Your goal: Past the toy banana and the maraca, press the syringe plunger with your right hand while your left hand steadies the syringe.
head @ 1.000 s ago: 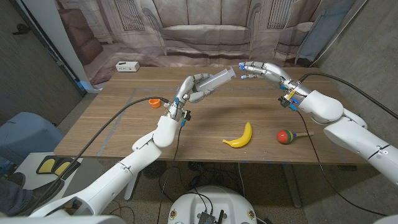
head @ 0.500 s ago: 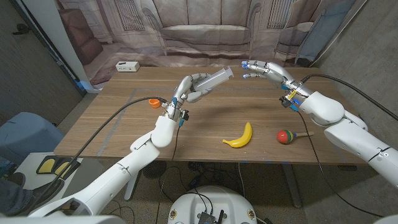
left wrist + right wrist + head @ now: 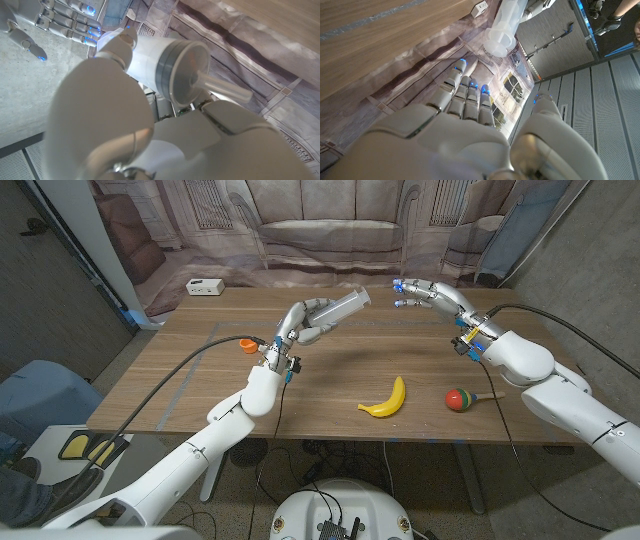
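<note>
Now draw right hand [image 3: 425, 293], empty and spread, away from syringe [image 3: 338, 307] end. Keep left hand [image 3: 306, 321] gripping barrel firmly above bench [image 3: 200, 380].

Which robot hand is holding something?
The left hand: it grips the syringe above the table, while the right hand is open and apart from it.

L robot hand [image 3: 308, 320]: raised, gripping | R robot hand [image 3: 425, 294]: raised, fingers apart
</note>
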Controlling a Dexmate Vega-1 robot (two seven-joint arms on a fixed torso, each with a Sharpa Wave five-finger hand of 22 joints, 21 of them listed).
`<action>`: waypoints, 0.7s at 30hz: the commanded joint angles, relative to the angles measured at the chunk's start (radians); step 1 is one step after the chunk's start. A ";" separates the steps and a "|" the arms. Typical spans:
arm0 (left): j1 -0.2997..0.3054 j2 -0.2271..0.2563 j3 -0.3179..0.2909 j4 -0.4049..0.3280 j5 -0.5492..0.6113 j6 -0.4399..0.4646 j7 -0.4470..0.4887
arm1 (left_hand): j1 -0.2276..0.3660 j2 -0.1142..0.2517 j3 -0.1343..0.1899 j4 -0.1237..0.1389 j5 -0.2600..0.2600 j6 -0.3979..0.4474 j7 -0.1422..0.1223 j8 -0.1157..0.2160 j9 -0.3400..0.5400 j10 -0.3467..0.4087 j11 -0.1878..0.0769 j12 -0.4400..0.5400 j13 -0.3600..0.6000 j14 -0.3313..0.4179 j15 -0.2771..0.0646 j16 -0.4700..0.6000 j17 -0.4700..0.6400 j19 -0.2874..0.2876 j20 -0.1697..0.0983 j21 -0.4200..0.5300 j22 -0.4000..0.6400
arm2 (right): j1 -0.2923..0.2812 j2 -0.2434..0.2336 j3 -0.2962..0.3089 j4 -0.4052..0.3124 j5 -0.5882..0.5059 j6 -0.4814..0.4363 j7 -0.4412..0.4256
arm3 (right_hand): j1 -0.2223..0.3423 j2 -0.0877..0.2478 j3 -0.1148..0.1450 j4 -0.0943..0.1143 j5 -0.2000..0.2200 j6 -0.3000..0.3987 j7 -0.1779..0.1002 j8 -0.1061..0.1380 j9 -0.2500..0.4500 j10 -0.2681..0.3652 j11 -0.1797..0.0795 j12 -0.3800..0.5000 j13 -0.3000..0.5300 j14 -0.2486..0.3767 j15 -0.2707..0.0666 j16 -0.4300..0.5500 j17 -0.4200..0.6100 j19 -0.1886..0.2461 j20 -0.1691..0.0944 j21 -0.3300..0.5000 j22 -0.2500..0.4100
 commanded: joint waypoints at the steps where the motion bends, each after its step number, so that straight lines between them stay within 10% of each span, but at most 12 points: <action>1: -0.002 0.007 0.004 0.005 -0.012 0.038 -0.014 | -0.002 0.067 0.045 0.036 0.005 0.039 -0.030 0.004 0.005 0.072 -0.064 -0.002 0.006 0.129 -0.148 0.003 0.000 0.001 -0.005 0.004 0.000 | -0.022 0.010 0.008 0.015 0.022 0.006 -0.009 | 0.007 0.001 -0.005 0.001 -0.001 0.004 0.006 0.007 0.000 -0.001 0.000 0.001 0.003 0.002 -0.002 -0.005 0.004 -0.004 0.003 0.001 0.001; 21: -0.002 0.018 0.023 0.012 -0.030 0.116 -0.018 | -0.005 0.064 0.045 0.037 0.005 0.039 -0.030 0.003 0.005 0.073 -0.066 -0.005 0.008 0.128 -0.147 0.003 0.000 -0.001 -0.004 0.010 0.000 | -0.100 0.013 0.045 0.015 0.086 0.001 -0.030 | 0.003 -0.001 -0.009 0.004 -0.002 0.007 0.007 0.012 -0.001 -0.003 0.001 0.001 0.003 0.000 0.002 -0.006 0.005 -0.008 0.007 0.000 0.001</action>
